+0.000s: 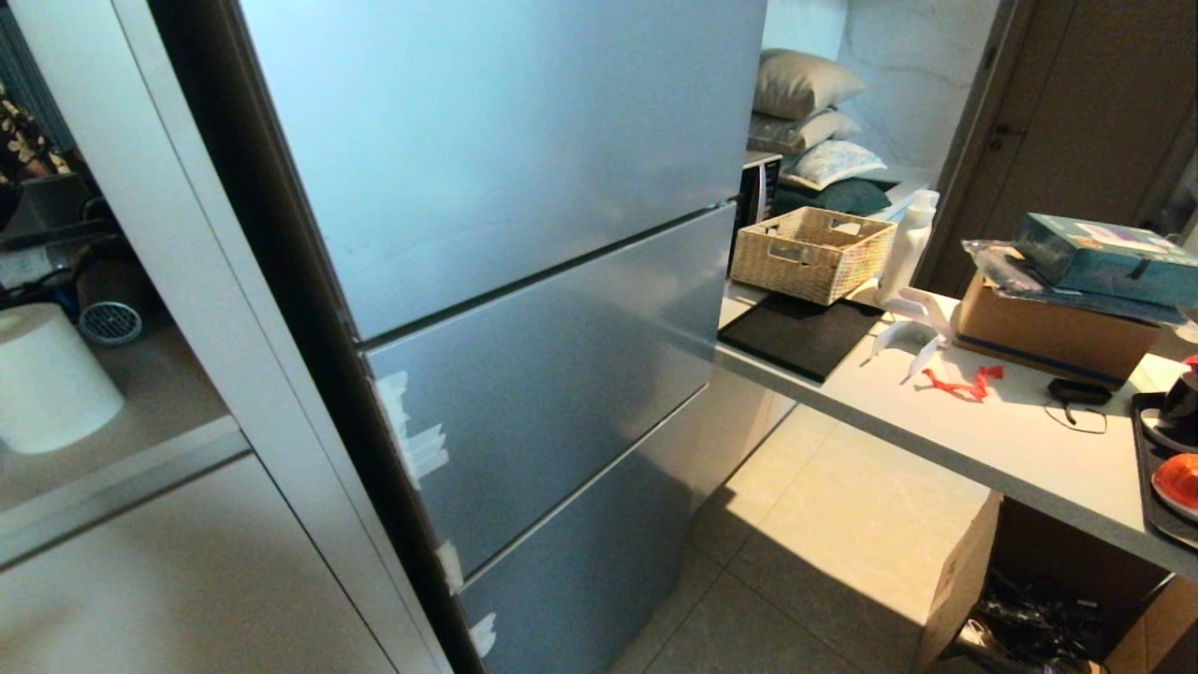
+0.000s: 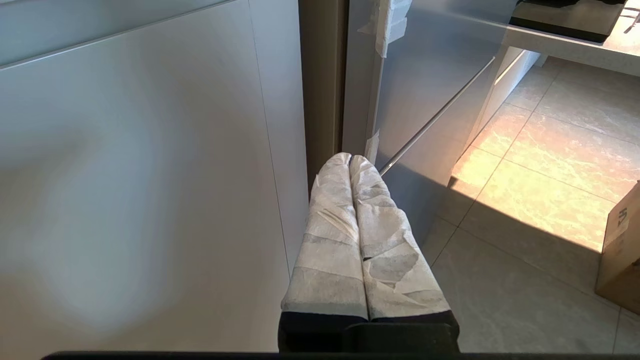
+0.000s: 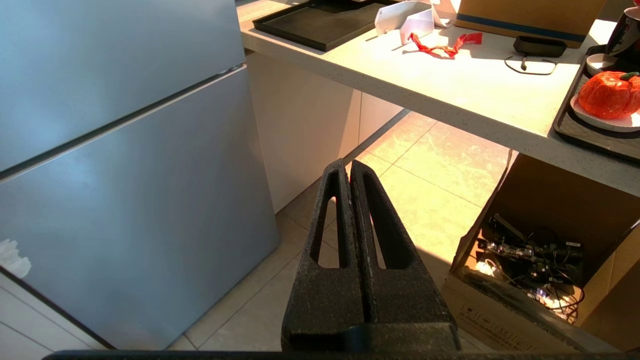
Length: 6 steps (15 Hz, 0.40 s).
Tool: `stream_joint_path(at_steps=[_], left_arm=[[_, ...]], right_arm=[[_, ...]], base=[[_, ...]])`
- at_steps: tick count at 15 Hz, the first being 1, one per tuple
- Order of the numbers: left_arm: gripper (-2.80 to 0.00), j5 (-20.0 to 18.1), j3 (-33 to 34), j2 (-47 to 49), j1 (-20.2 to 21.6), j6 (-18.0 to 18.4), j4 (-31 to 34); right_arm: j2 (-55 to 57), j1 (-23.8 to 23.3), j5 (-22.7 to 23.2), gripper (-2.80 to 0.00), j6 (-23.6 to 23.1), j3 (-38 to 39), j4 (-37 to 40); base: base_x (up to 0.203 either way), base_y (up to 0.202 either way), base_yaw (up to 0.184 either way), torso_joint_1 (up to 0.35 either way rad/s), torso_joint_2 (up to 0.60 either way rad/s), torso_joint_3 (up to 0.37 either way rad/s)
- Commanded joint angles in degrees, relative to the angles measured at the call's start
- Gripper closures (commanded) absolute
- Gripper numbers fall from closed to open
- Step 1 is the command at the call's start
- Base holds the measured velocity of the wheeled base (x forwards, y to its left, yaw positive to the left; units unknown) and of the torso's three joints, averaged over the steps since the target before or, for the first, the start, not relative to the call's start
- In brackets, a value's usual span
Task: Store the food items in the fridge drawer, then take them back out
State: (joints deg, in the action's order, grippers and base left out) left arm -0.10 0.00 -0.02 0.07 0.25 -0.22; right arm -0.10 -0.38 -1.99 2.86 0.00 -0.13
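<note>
While the silver-blue fridge (image 1: 524,309) stands shut, its drawer fronts visible to us, we see an orange-red tomato-like piece (image 3: 610,94) on a plate in the tray at the desk (image 1: 992,440) edge, both our left gripper (image 2: 350,159) and right gripper (image 3: 348,165) low, jaws pressed together, empty.

One fridge (image 1: 524,309) with three closed fronts, four pillows (image 1: 807,82), one wicker basket (image 1: 810,253), two cardboard boxes (image 1: 1053,329).

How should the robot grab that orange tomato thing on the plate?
Pinch the tomato across its round, lumpy sides, coming from above: it sits on a plate in a tray, whose rims block a low approach. The green stem looks too small to hold.
</note>
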Motion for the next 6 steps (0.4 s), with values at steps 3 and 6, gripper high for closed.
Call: stream_joint_path(at_steps=[3, 6], left_arm=[[0.0, 0.0, 0.1, -0.1, 0.0, 0.0, 0.0], [0.0, 0.0, 0.1, -0.1, 0.0, 0.0, 0.0]], right_arm=[[0.1, 0.0, 0.1, 0.0, -0.2, 0.0, 0.0], [0.1, 0.0, 0.1, 0.0, -0.1, 0.0, 0.0]], base=[[0.0, 0.0, 0.0, 0.0, 0.0, 0.0], [0.0, 0.0, 0.0, 0.0, 0.0, 0.0]])
